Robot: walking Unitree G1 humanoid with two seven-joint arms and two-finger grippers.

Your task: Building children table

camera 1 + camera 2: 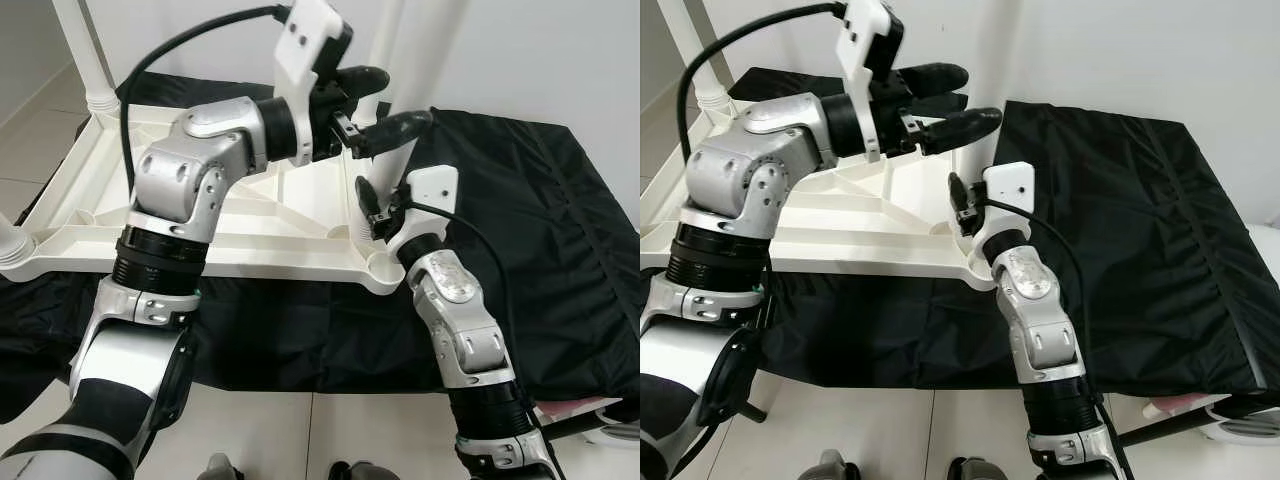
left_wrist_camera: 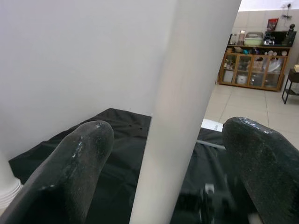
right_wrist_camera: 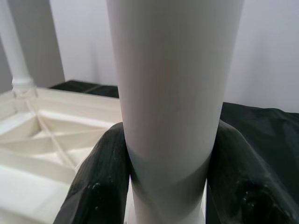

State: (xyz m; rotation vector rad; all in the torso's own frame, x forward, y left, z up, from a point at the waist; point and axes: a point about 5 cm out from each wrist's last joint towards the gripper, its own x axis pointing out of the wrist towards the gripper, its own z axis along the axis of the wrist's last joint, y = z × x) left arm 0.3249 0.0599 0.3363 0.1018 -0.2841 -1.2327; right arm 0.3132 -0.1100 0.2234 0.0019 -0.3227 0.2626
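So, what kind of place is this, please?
Probably a room in a home: a tiled floor and a wooden glass-door cabinet with kitchen things on top. An upturned white table lies on a black cloth.

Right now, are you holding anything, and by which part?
Yes. The right gripper clamps the white table leg near its base; the left gripper straddles it higher up, fingers apart, not touching.

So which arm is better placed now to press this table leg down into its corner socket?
The right. The right gripper is shut on the white leg low, near the tabletop corner. The left gripper is higher, with open fingers on either side of the leg, not gripping.
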